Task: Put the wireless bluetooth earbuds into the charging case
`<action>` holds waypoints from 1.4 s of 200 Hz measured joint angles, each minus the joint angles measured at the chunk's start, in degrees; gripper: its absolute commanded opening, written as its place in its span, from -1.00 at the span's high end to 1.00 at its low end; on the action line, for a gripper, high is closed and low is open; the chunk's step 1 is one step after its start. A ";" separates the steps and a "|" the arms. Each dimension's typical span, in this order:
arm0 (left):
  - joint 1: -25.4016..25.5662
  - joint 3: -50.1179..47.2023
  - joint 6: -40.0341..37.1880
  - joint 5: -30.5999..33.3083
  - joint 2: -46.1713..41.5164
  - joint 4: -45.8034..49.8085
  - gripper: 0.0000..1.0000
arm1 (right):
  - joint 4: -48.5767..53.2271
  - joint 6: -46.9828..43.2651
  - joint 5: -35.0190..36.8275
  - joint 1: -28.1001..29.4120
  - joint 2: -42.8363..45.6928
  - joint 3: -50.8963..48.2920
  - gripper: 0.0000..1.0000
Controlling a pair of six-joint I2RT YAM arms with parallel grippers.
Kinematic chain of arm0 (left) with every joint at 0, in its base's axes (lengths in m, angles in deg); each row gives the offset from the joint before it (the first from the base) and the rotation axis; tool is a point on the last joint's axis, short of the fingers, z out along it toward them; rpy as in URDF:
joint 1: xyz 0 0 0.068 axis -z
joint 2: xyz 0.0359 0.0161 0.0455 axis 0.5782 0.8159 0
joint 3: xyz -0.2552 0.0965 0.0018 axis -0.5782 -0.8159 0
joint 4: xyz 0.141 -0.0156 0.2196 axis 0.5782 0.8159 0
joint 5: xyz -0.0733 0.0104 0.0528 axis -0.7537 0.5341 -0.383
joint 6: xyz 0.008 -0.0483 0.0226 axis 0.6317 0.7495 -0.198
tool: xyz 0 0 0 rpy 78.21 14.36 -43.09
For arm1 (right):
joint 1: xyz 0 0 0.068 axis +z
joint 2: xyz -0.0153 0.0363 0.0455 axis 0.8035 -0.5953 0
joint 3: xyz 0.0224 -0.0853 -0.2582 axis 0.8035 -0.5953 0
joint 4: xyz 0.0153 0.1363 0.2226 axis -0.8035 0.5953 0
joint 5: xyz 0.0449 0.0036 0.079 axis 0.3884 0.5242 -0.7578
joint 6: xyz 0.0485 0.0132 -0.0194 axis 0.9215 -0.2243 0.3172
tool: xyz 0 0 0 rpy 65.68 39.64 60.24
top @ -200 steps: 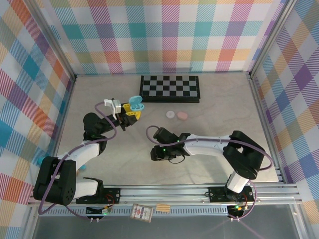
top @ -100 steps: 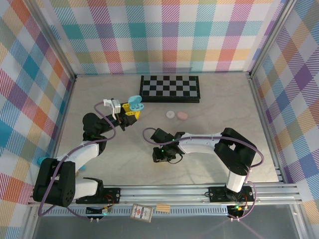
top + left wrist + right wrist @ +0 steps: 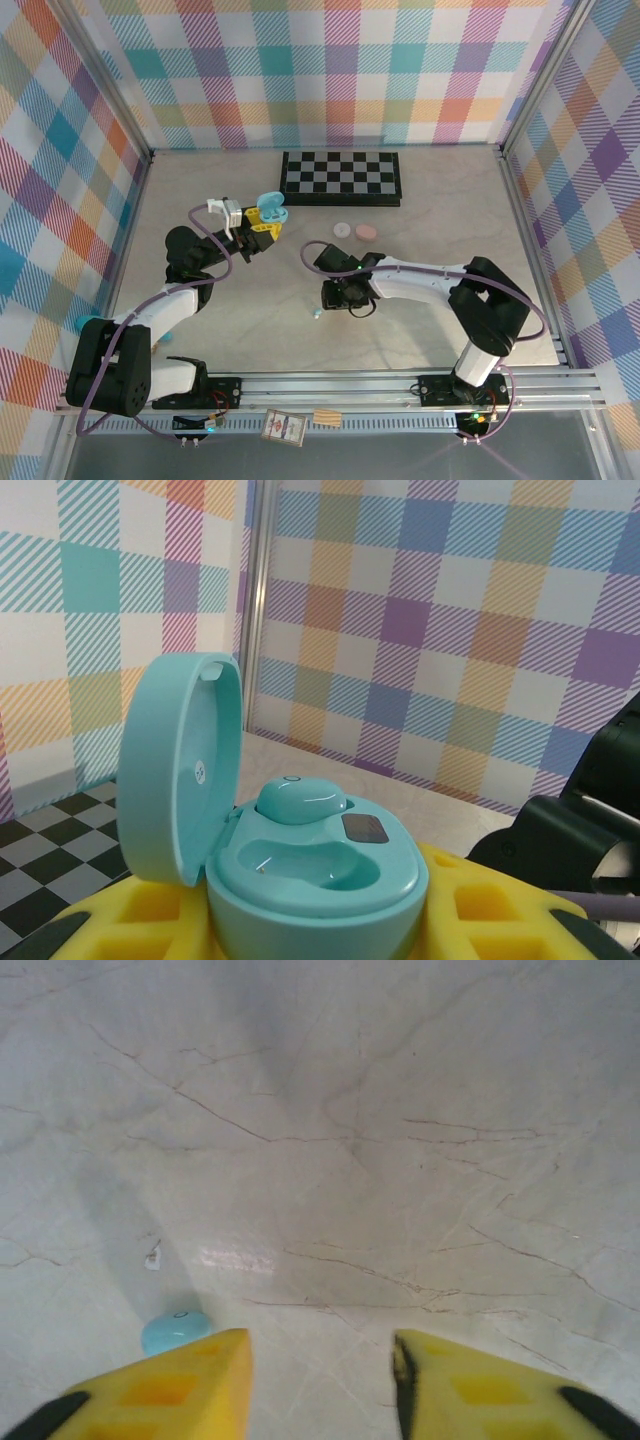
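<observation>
Lying just outside the parted right jaws, one teal earbud point(image 3: 176, 1331)

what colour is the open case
Teal; the case shows best in the left wrist view.

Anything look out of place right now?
Yes: a tiny teal plastic earbud lies loose on the marble table, just outside the right gripper's open fingers, while the open teal charging case has one socket empty.
</observation>
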 measured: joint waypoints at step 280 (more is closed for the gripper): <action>-0.07 1.49 -2.23 0.46 0.00 3.04 0.35 | -0.90 9.01 -12.11 -1.22 -6.08 2.86 0.44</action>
